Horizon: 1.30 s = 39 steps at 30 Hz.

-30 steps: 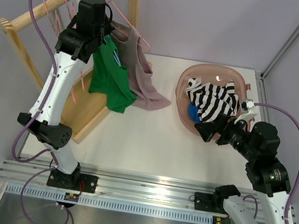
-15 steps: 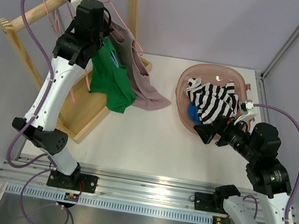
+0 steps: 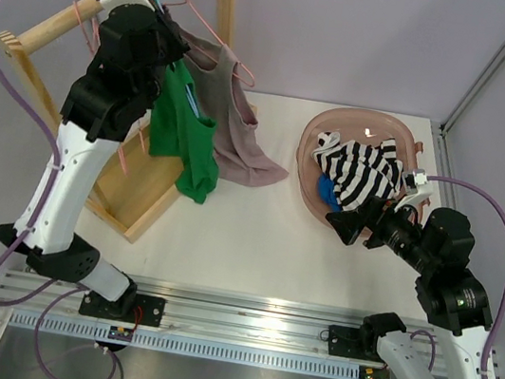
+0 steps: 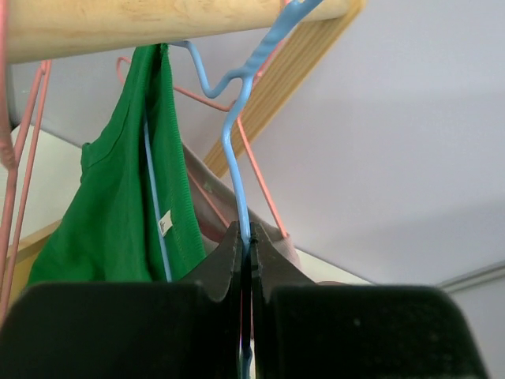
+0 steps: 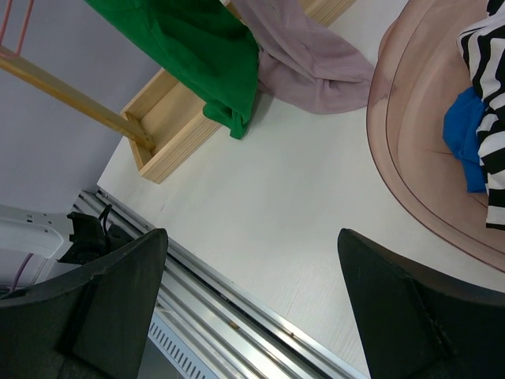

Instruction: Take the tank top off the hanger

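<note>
While the green tank top [image 4: 118, 213] is hanging on the blue hanger [image 4: 235, 134] under the rail [image 4: 158, 20], the left gripper [image 4: 245, 241] is pinching the hanger's wire, jaws closed. A mauve garment [image 3: 241, 140] is crowding the top's edge; the right gripper [image 5: 252, 237] is hovering spread wide, empty.

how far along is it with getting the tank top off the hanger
Done: the left gripper is shut on the blue hanger, just under the wooden rod. In hand: that hanger, lifted off the rod. Left: the green tank top hangs on it, not yet off; the right gripper is open and holds nothing.
</note>
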{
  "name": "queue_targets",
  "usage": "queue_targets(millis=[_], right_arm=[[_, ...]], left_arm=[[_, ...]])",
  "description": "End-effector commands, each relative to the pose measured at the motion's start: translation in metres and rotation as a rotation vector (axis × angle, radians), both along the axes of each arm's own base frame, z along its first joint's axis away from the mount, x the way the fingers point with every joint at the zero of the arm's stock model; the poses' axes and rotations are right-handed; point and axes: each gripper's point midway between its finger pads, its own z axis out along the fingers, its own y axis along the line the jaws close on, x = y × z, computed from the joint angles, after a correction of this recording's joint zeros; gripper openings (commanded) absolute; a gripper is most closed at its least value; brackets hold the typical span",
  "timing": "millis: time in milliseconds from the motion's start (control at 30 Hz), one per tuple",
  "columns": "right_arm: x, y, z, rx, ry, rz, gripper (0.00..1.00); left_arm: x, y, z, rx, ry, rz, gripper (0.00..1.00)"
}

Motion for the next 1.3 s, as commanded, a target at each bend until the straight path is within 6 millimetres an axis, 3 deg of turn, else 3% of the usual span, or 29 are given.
queue_targets(millis=[0,167,300,333,400,633,667,767,800,833,867,1000,1100,1133,1167,1200,1267], right_arm=[[-0.004,0.004,0.024,0.035,-0.068,0.031,0.96],[-0.006,0.006,0.029,0.047,-0.076,0.044,0.97],[-0.007,0.010,0.031,0.065,-0.081,0.066,0.98],[-0.008,0.012,0.031,0.070,-0.079,0.073,0.99],[-0.010,0.016,0.032,0.084,-0.077,0.108,0.99],[-0.010,0.039,0.033,0.186,-0.053,0.222,0.99],[-0.003,0.044,0.031,0.224,-0.035,0.228,0.99],[0.011,0.050,0.018,0.262,0.028,0.216,0.99],[0.016,0.051,0.018,0.278,0.032,0.202,1.00],[0.021,0.052,0.016,0.287,0.039,0.192,1.00],[0.027,0.054,0.013,0.308,0.042,0.185,1.00],[0.038,0.061,0.002,0.330,0.046,0.141,0.97],[0.042,0.079,-0.011,0.291,0.065,0.136,0.96],[0.037,0.093,-0.018,0.267,0.082,0.169,0.95],[0.037,0.098,-0.021,0.237,0.080,0.169,0.95],[0.043,0.099,-0.025,0.216,0.073,0.133,0.95],[0.045,0.107,-0.032,0.190,0.083,0.136,0.92]], left_arm=[[-0.039,0.008,0.056,-0.091,-0.195,-0.002,0.00],[-0.073,-0.016,0.045,-0.126,-0.198,-0.140,0.00],[-0.101,-0.035,0.022,-0.171,-0.170,-0.280,0.00],[-0.103,-0.052,-0.003,-0.165,-0.126,-0.351,0.00],[-0.129,-0.051,-0.001,-0.205,-0.161,-0.432,0.00],[-0.194,-0.102,-0.064,-0.254,-0.052,-0.835,0.00],[-0.195,-0.111,-0.089,-0.252,-0.002,-0.863,0.00],[-0.223,-0.121,-0.099,-0.321,-0.007,-0.984,0.00],[-0.231,-0.125,-0.119,-0.365,0.034,-1.008,0.00],[-0.237,-0.128,-0.123,-0.393,0.036,-1.038,0.00],[-0.243,-0.130,-0.119,-0.427,0.012,-1.060,0.00],[-0.260,-0.140,-0.141,-0.545,0.028,-1.106,0.00],[-0.280,-0.163,-0.153,-0.595,0.074,-1.197,0.00],[-0.278,-0.168,-0.156,-0.600,0.072,-1.179,0.00],[-0.278,-0.178,-0.165,-0.583,0.106,-1.178,0.00],[-0.287,-0.185,-0.163,-0.588,0.101,-1.214,0.00],[-0.284,-0.194,-0.166,-0.579,0.104,-1.185,0.00]])
